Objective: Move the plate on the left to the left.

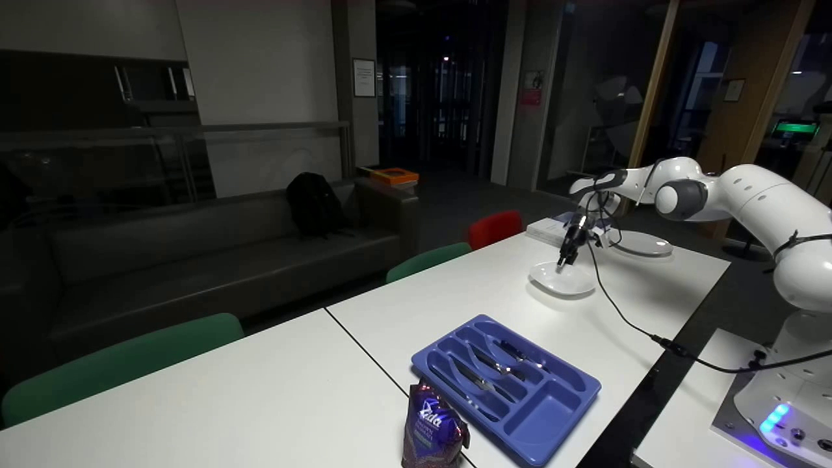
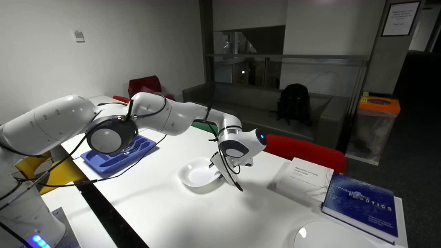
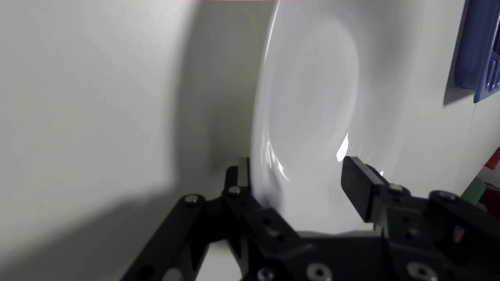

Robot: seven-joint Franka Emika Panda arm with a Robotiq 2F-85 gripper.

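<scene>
Wrist view: down past parted jaws onto the white plate (image 3: 312,89)
Gripper (image 3: 297,173): astride the rim, grasping nothing yet, presumably set to pinch that thin part
White plate: on the table (image 1: 448,292), between its long edges
Flatter plate (image 1: 643,243): near the table's end edge, likely to leave alone
</scene>
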